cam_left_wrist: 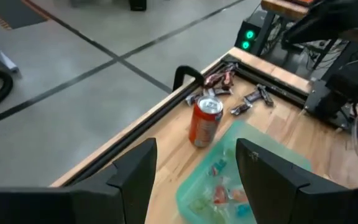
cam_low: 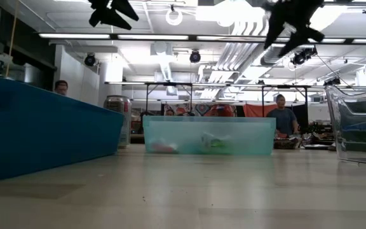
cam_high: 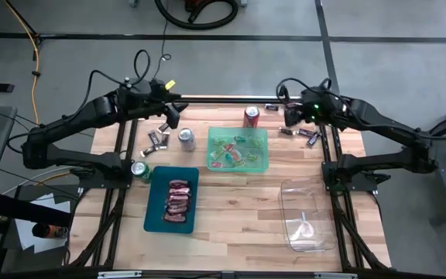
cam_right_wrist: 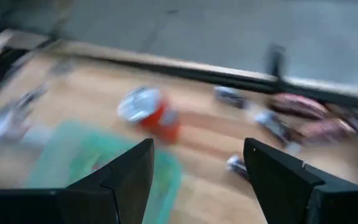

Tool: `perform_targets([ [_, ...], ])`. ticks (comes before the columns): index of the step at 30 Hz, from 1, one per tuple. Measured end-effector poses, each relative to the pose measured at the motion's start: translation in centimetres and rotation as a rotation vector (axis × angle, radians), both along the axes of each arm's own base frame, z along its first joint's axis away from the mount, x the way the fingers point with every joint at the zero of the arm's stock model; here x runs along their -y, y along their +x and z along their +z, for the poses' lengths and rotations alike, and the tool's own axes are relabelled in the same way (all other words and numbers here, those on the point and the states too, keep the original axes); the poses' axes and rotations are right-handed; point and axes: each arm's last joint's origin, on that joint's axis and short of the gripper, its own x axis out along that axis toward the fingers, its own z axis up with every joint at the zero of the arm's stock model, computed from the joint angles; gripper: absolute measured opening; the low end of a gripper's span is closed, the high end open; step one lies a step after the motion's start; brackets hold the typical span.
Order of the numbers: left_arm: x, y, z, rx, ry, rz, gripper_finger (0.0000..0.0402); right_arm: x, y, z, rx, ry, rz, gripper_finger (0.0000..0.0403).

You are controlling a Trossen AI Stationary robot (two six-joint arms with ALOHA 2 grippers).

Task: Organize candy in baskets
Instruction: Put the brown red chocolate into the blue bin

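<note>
The dark teal basket (cam_high: 171, 219) holds red and pink candies (cam_high: 178, 200). Mixed bright candies (cam_high: 235, 151) lie in the light green basket (cam_high: 238, 132). The clear basket (cam_high: 308, 194) has one pale piece (cam_high: 306, 227) in it. Dark loose candies (cam_high: 157, 138) (cam_high: 302, 134) lie by the left gripper and near the right gripper, more at the far edge (cam_left_wrist: 219, 78). My left gripper (cam_high: 170, 115) (cam_left_wrist: 196, 144) hangs open above the far left of the table. My right gripper (cam_high: 291, 115) (cam_right_wrist: 197, 144) hangs open above the far right, near the red can (cam_right_wrist: 151, 113).
Three soda cans stand upright: a red one (cam_high: 252, 116) behind the green basket, a silver one (cam_high: 186, 138) to its left, a green one (cam_high: 139, 169) by the teal basket. In the low view both grippers (cam_low: 110, 11) (cam_low: 291, 28) are high above the table. People stand in the room behind.
</note>
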Motion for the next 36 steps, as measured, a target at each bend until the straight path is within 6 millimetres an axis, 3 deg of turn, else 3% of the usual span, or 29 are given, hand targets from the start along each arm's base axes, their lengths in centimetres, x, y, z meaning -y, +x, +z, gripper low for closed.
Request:
perform_targets([
  [6,-0.1,0.2,0.4,0.029,0.04,-0.01,0.0207,6.7,0.5,-3.8,-0.127,0.129,-0.327,0.0243],
  [11,0.0,0.0,0.3,-0.021,0.074,-0.032,0.0207,10.8,0.3,-8.0,-0.238,0.281,-0.435,0.0243],
  [16,0.3,-0.8,0.2,-0.066,0.083,-0.045,0.0207,10.1,-0.4,-11.2,-0.232,0.381,-0.518,0.0243],
  [22,0.5,-1.6,0.8,-0.061,0.142,-0.049,0.0207,8.0,-1.8,-13.6,-0.042,0.371,-0.695,0.0243],
  [29,-0.2,-2.1,0.8,-0.064,0.14,-0.001,0.0207,9.1,-2.6,-18.0,0.117,0.374,-0.893,0.0243],
  [36,-0.8,-2.4,0.8,-0.056,0.124,0.035,0.0207,11.2,-2.0,-19.2,0.16,0.299,-0.969,0.0243],
])
